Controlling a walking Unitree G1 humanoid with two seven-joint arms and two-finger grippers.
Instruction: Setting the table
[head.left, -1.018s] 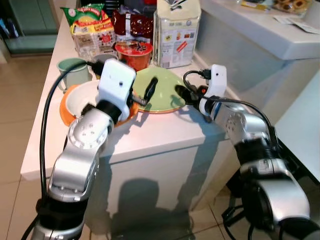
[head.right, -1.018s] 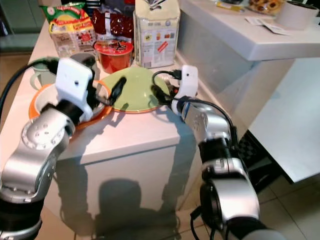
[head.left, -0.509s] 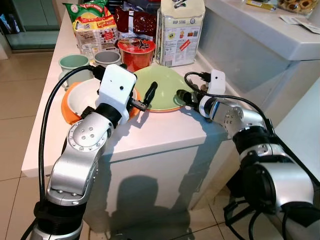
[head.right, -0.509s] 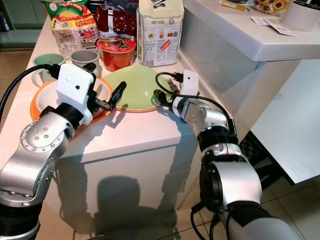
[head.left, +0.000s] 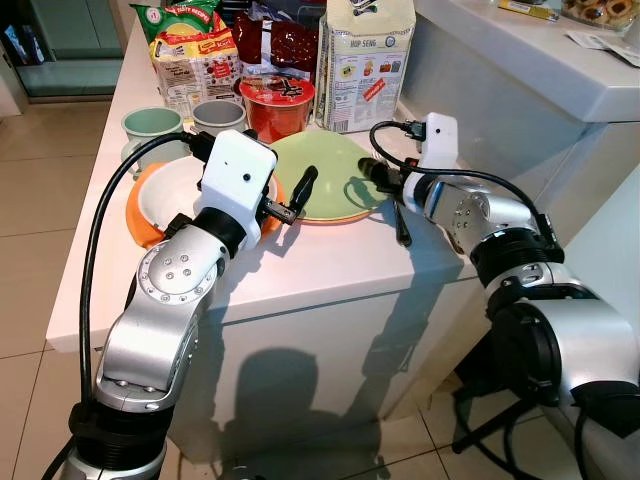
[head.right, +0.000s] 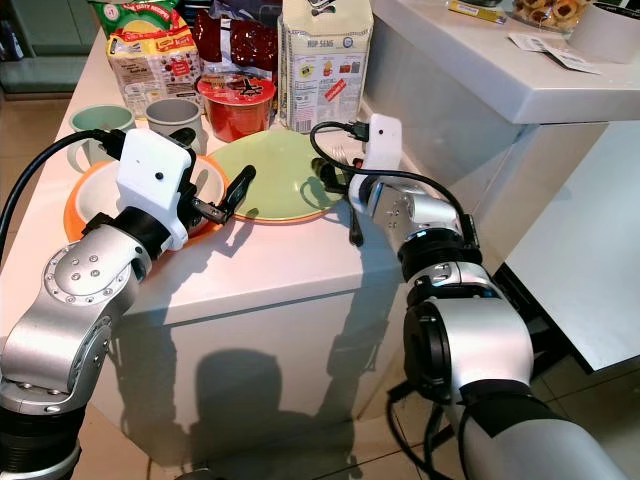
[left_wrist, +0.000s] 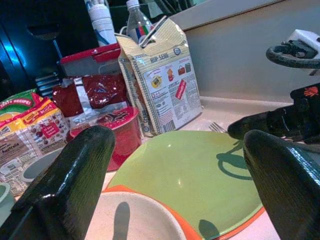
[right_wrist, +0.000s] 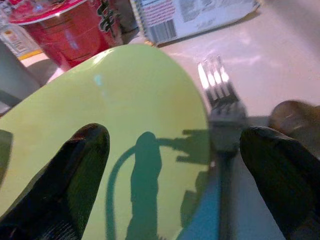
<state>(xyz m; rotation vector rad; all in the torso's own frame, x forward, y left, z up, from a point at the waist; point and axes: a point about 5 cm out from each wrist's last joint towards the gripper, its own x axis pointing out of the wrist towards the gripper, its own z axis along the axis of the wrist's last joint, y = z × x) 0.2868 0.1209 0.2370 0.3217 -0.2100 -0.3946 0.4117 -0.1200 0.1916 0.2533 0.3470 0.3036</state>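
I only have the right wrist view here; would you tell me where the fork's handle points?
Observer: The fork lies right of the green plate, handle toward the table's near edge.
Operator: Thank you; where is the left gripper?
Observer: The left gripper, open, hovers at the green plate's left rim.
Operator: And what lies left of that plate?
Observer: A white bowl on an orange plate.

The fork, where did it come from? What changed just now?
The right gripper let go of the fork, which now lies on the counter beside the green plate, and its fingers have opened. The left gripper, orange plate and cups stayed as they were.
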